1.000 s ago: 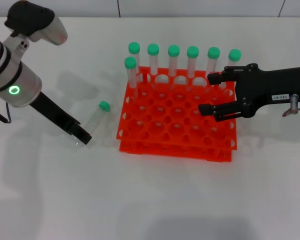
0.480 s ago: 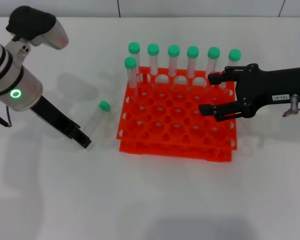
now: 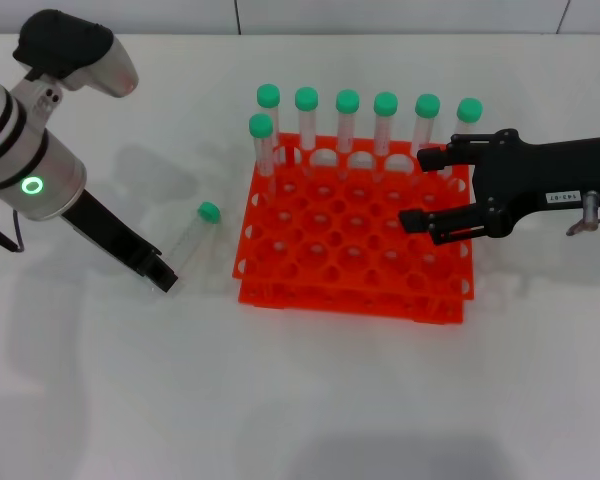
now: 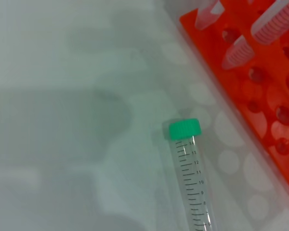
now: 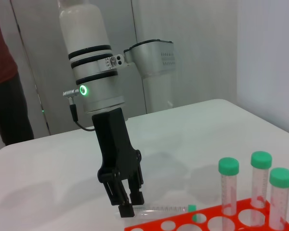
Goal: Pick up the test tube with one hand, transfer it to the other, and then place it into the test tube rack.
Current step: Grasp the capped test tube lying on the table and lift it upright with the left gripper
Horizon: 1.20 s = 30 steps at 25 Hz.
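As the left gripper (image 3: 164, 277) closes at the lying test tube (image 3: 193, 235), fingers parted, ungrasped | right gripper (image 3: 425, 188) open over rack (image 3: 352, 296) | pickup pending

Lab bench setting — white worktop (image 3: 310, 400), orange test tube rack (image 3: 355, 255), green-capped graduated tubes (image 3: 347, 125) standing in it

white table (image 3: 380, 400), seven racked tubes (image 3: 347, 120)
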Available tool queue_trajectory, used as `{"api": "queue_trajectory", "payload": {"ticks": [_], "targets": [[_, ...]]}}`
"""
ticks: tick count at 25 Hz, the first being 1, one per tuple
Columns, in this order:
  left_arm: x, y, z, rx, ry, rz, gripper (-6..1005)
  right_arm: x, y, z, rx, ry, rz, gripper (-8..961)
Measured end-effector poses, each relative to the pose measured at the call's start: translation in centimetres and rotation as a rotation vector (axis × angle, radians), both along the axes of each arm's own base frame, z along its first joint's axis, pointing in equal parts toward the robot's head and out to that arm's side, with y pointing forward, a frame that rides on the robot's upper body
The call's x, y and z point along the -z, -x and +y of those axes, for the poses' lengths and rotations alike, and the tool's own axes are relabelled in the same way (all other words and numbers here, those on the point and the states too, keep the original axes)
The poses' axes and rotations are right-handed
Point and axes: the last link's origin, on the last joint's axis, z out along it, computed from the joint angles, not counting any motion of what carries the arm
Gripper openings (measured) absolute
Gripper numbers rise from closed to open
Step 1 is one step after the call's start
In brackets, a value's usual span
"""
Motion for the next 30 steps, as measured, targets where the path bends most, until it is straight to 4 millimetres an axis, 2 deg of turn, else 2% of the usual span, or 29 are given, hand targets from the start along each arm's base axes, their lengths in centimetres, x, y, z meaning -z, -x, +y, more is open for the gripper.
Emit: {"api": "queue_trajectory", "payload": {"ticks": [24,30], "targets": [[0.47,0.21,0.09,-0.005,-0.009,0.005,249,0.02,-0.03,0.01,-0.001,-0.001,-0.001,855],[0.37,0.15,0.19,-0.005,-0.016,-0.004,242,0.01,-0.01,0.11,0.000,-0.007,-0.002,856]]}}
